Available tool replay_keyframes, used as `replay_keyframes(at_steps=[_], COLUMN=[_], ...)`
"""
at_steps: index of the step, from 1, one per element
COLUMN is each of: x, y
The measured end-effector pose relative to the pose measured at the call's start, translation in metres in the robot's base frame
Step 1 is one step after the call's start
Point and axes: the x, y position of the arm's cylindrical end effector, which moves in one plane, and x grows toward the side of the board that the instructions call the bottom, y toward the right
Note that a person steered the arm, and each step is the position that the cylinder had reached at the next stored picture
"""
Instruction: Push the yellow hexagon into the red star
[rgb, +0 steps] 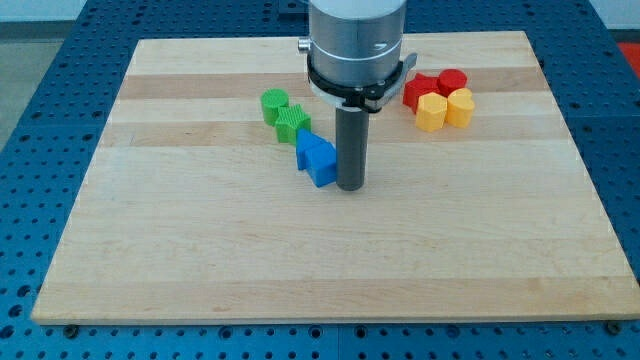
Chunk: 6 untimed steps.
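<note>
My tip (350, 186) rests on the board near the middle, touching the right side of a blue block (316, 158). At the view's upper right sits a tight cluster: a red star (420, 90), a red round block (452, 81), a yellow hexagon (431, 112) and a second yellow block (460, 106). The yellow hexagon lies just below the red star and touches it. The tip is well to the left of and below this cluster.
Two green blocks (284, 114) sit together up and left of the blue block. The arm's grey body (357, 45) hangs over the board's top middle. The wooden board (200, 250) lies on a blue perforated table.
</note>
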Motion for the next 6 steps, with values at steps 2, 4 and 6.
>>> replay_keyframes(at_steps=[2, 4, 6], x=[-0.002, -0.002, -0.002], y=[0.000, 0.019, 0.049])
